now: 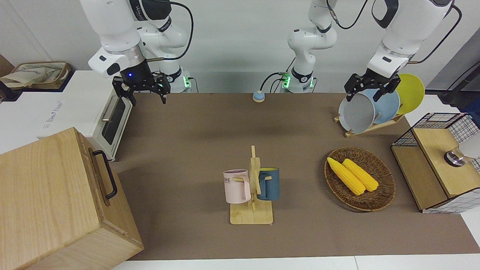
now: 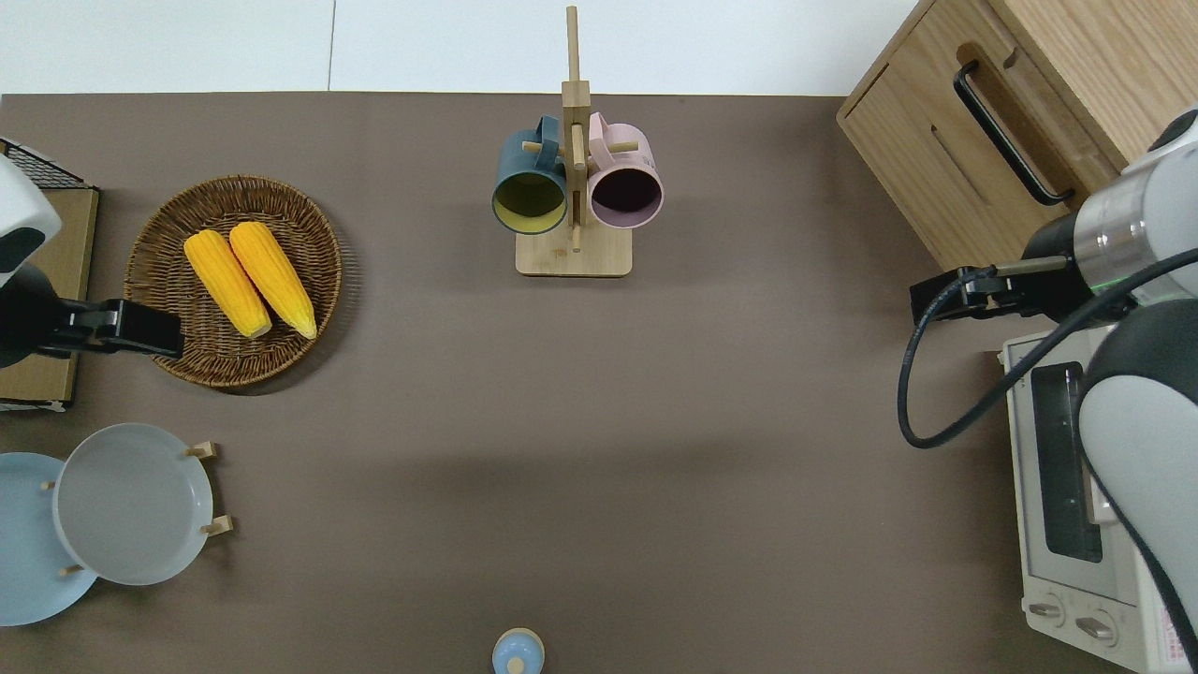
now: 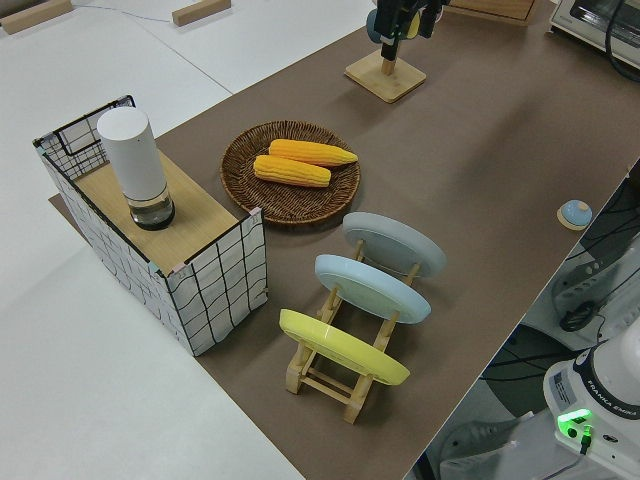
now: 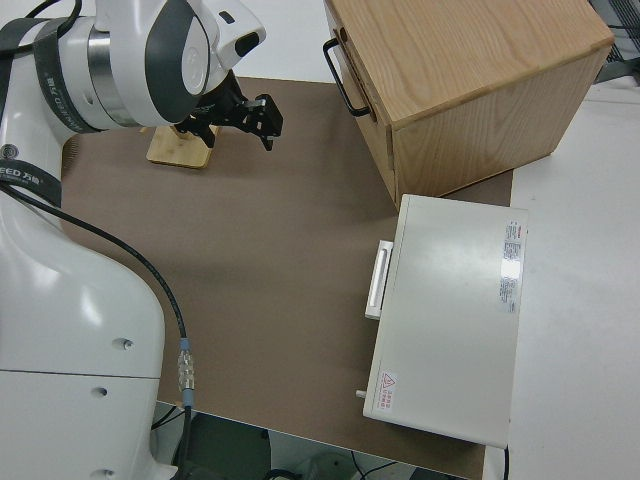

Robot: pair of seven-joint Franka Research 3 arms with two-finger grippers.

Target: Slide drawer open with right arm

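I see the drawer (image 1: 98, 176) shut in its wooden cabinet (image 1: 56, 202), at the table corner on the right arm's end, farthest from the robots. My right gripper (image 1: 143, 91) hangs in the air with fingers spread, empty, over the mat beside the toaster oven (image 2: 1076, 505). The left arm is parked.

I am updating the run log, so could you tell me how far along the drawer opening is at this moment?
Nothing looks done yet: the drawer sits flush in the wooden cabinet. In hand: the right gripper, fingers open and empty, is up in the air near the toaster oven, not touching the black bar handle. Left: reaching the handle, gripping it and pulling the drawer out. The left arm is parked.
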